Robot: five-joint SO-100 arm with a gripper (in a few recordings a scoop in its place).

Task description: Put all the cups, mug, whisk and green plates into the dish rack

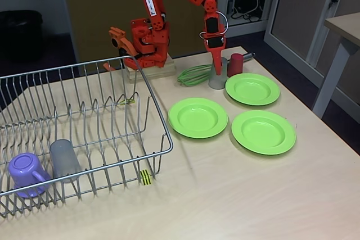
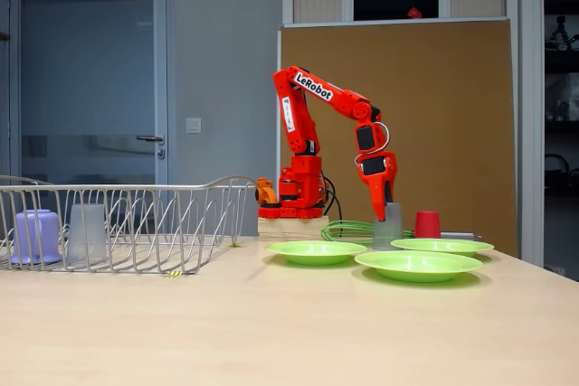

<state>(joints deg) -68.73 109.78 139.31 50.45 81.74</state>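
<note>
Altogether three green plates (image 1: 198, 117), untouched.

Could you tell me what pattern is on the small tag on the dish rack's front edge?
Yellow and black stripes; the tag on the dish rack shows best in the higher fixed view.

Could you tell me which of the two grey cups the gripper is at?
The grey cup beside the red cup; the gripper is closing on it.

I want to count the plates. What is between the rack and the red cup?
In a fixed view, one green plate, the whisk and a grey cup lie between the dish rack and red cup.
</note>
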